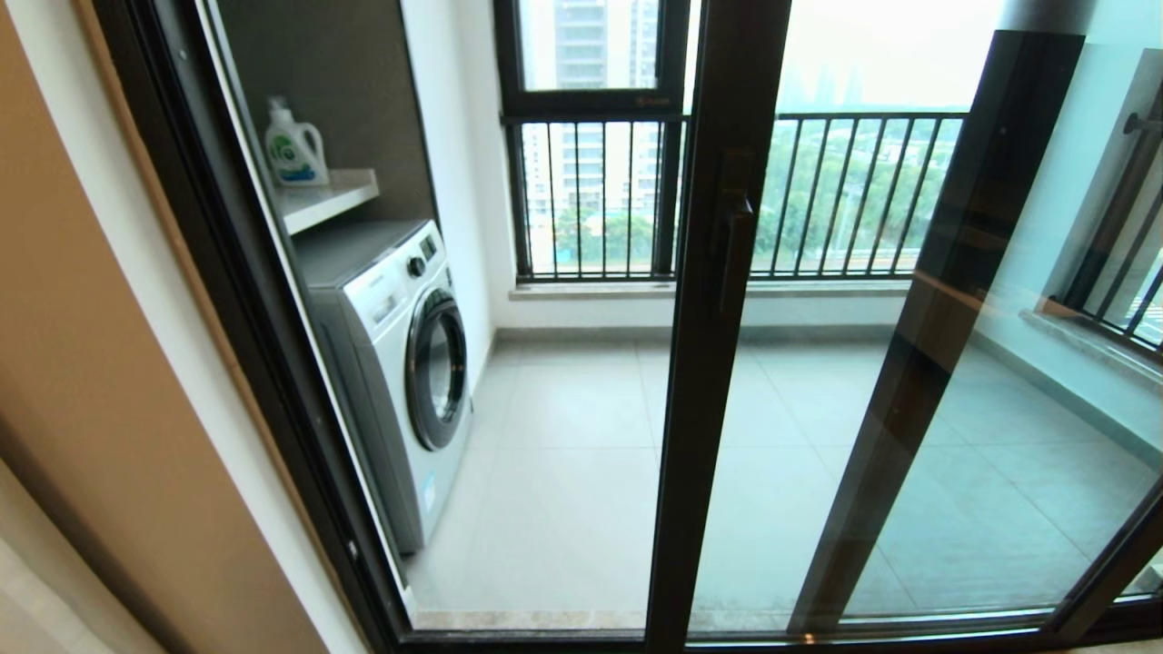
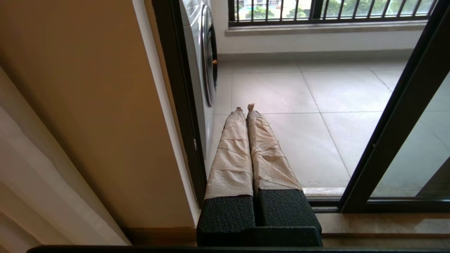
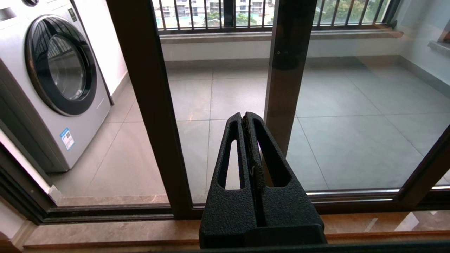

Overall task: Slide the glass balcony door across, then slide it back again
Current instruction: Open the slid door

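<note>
The glass balcony door (image 1: 704, 391) stands partly slid over, its dark stile near the middle of the head view with the bar handle (image 1: 734, 245) on it. An open gap lies to its left, up to the dark jamb (image 1: 263, 345). Neither gripper shows in the head view. In the left wrist view my left gripper (image 2: 245, 107), its fingers wrapped in tan tape, is shut and empty, pointing through the gap beside the jamb, with the door stile (image 2: 397, 130) off to one side. My right gripper (image 3: 244, 117) is shut and empty, low before the door's glass, close to its stile (image 3: 151, 105).
A second dark-framed glass panel (image 1: 954, 318) stands behind the door on the right. On the balcony, a white washing machine (image 1: 400, 363) sits at the left under a shelf (image 1: 327, 195) with a detergent bottle (image 1: 293, 150). Black railing bars (image 1: 845, 191) line the outer window. The floor track (image 3: 105, 211) runs along the threshold.
</note>
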Motion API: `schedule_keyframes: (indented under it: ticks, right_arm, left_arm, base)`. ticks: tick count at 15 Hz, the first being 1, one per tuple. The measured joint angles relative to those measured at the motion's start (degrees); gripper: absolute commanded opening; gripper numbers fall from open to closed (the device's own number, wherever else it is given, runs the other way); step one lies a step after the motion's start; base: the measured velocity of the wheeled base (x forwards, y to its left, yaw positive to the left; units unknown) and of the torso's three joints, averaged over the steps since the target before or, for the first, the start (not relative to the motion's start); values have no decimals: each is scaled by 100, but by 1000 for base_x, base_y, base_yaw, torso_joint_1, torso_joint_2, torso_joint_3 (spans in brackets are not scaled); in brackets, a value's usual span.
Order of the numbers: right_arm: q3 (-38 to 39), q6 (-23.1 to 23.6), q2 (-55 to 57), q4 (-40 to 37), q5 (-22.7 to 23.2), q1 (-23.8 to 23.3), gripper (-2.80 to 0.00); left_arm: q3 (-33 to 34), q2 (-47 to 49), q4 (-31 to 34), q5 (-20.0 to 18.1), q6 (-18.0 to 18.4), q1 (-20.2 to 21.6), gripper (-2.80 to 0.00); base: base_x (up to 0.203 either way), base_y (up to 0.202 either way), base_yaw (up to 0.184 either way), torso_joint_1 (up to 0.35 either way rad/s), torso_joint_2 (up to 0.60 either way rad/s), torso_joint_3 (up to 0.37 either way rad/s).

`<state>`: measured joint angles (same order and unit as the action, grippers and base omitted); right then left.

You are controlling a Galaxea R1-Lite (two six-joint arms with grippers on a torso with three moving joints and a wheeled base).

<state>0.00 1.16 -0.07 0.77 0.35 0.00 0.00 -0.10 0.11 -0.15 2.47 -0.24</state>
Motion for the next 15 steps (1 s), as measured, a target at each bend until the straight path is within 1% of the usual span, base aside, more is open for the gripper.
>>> schedule_keyframes:
  ticks: [2, 8, 9, 11, 13, 15]
  right_arm:
    - [0, 10, 0, -2, 5, 0, -280]
    - [0, -10, 0, -6, -2, 0, -280]
    - [0, -81, 0, 36, -46, 0, -280]
    - [-98, -399, 14, 265, -23, 0, -280]
    - [-644, -500, 259, 263, 237, 0, -280]
    - [-1315, -521, 901, 270, 678, 4, -280]
  left_arm:
    - [0, 0, -29, 28, -259, 0, -280]
    - [0, 0, -43, 28, -312, 0, -280]
    - [0, 2, -43, 31, -312, -2, -280]
    - [0, 2, -41, 30, -312, -2, -280]
    - [0, 2, -43, 31, -315, -2, -280]
    - [0, 2, -43, 33, -312, -2, -280]
  base:
    - [0, 0, 0, 0, 0, 0]
    - [0, 0, 0, 0, 0, 0]
    - [0, 0, 0, 0, 0, 0]
    - [0, 0, 0, 0, 0, 0]
    - [0, 0, 0, 0, 0, 0]
    - [0, 0, 0, 0, 0, 0]
